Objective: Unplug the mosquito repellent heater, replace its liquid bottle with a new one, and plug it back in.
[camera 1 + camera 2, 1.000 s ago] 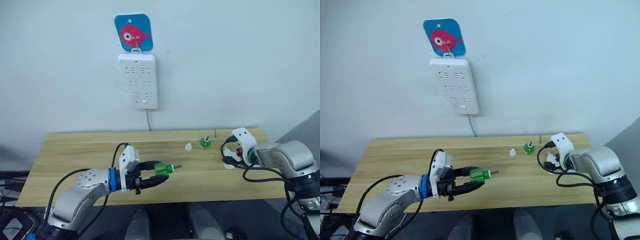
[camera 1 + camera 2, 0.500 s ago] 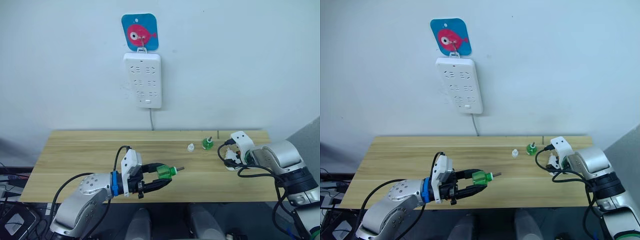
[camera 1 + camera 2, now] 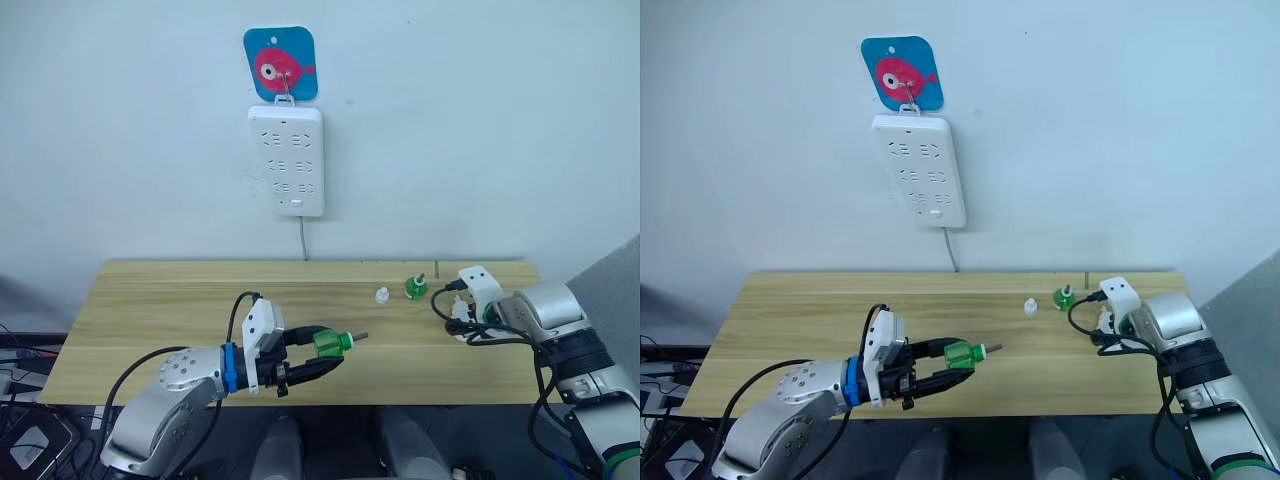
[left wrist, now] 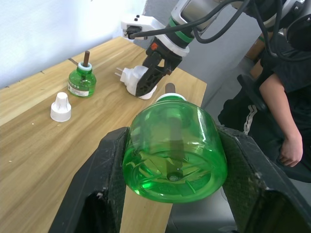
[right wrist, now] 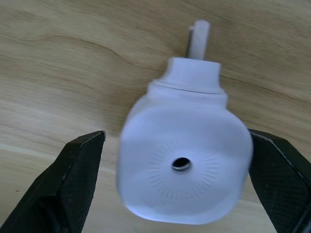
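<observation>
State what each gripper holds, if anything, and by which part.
The left gripper clamps the green liquid bottle by the sides of its body. The right gripper straddles the mosquito repellent heater, fingers apart, not gripping.

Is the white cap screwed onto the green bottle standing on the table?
No, the white cap stands on the table beside the green bottle, apart from it.

Two green bottles point(image 4: 172, 148) point(image 4: 81, 82), one white cap point(image 4: 60, 107), one heater point(image 5: 184, 167) and one power strip point(image 3: 286, 160) are out here.
</observation>
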`<action>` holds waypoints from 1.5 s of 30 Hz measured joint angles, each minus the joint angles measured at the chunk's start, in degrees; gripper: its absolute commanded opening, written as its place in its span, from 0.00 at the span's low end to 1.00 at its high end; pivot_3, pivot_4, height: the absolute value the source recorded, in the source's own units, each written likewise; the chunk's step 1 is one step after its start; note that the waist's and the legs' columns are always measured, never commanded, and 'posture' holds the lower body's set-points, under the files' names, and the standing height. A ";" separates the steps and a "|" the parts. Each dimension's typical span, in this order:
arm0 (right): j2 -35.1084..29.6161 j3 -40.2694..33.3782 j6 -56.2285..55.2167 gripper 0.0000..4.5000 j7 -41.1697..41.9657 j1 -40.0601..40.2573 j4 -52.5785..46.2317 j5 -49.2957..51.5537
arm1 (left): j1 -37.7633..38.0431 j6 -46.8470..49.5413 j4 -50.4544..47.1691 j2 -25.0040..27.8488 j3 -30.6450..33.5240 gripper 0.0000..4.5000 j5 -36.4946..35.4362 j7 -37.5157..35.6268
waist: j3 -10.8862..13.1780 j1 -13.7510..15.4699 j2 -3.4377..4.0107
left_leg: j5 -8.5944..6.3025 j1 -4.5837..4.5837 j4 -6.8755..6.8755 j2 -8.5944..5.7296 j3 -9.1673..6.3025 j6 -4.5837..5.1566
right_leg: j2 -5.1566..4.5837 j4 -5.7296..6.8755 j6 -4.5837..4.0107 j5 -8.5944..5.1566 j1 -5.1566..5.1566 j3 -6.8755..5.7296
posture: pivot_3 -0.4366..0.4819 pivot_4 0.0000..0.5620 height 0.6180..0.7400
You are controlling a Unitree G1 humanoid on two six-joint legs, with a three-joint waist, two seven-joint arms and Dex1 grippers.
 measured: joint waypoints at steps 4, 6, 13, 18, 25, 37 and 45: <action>1.20 -0.25 0.11 0.67 -0.04 -0.16 0.44 -1.11 | -0.09 -0.01 0.00 -0.04 0.00 0.51 0.26 0.00 | 0.00 -0.06 0.00 | 0.00 0.01 0.00 0.02 0.00 0.00 | 0.01 0.01 0.00 0.00 0.00 0.00 | 0.45 0.34 1.00; 1.50 -0.62 0.49 0.67 0.02 -0.17 0.31 -1.45 | -0.21 -0.01 0.03 -0.05 0.00 0.51 0.27 -0.08 | 0.00 -0.04 0.00 | 0.00 0.01 0.01 0.01 0.00 0.00 | 0.01 0.00 0.01 0.00 0.00 0.00 | 0.44 0.34 1.00; -1.93 -8.04 3.97 0.67 4.62 4.07 -11.29 2.36 | -3.64 1.53 0.96 0.96 0.07 0.51 -1.04 -3.70 | -0.01 -0.05 0.02 | 0.00 -0.05 0.00 -0.01 -0.06 0.00 | 0.00 -0.01 0.02 -0.01 -0.02 -0.08 | 0.35 0.30 1.00; -3.39 -20.88 5.38 0.67 14.61 9.87 -27.39 14.31 | -10.30 6.13 3.39 3.20 0.35 0.51 -4.69 -8.39 | -0.03 -0.47 0.03 | 0.00 -0.07 0.01 0.01 -0.08 0.00 | 0.04 0.00 0.25 -0.14 -0.03 -0.14 | 0.27 0.26 1.00; -2.25 -36.45 11.85 0.67 23.80 10.81 -43.32 35.95 | -21.52 13.14 6.97 6.01 1.40 0.51 -10.02 -14.42 | -0.20 -2.62 -0.09 | 0.00 -0.06 0.04 0.00 -0.05 -0.01 | 0.03 -0.04 0.28 -0.12 0.03 -0.12 | 0.23 0.23 1.00; 4.33 -41.03 14.67 0.67 11.17 7.21 -38.06 57.94 | -29.48 27.16 7.09 3.78 7.82 0.51 -23.60 -9.26 | -0.37 -5.18 -0.09 | 0.01 -0.03 0.05 0.00 -0.06 -0.01 | 0.04 0.20 0.24 -0.08 -0.01 -0.08 | 0.26 0.21 1.00; -1.22 -35.77 5.97 0.67 -1.74 8.41 -34.44 75.41 | -28.12 27.60 5.82 3.81 8.00 0.51 -24.21 -7.57 | -0.39 -4.98 -0.08 | 0.01 -0.03 0.07 -0.02 -0.04 -0.01 | 0.03 0.22 0.07 0.01 -0.03 -0.06 | 0.27 0.20 1.00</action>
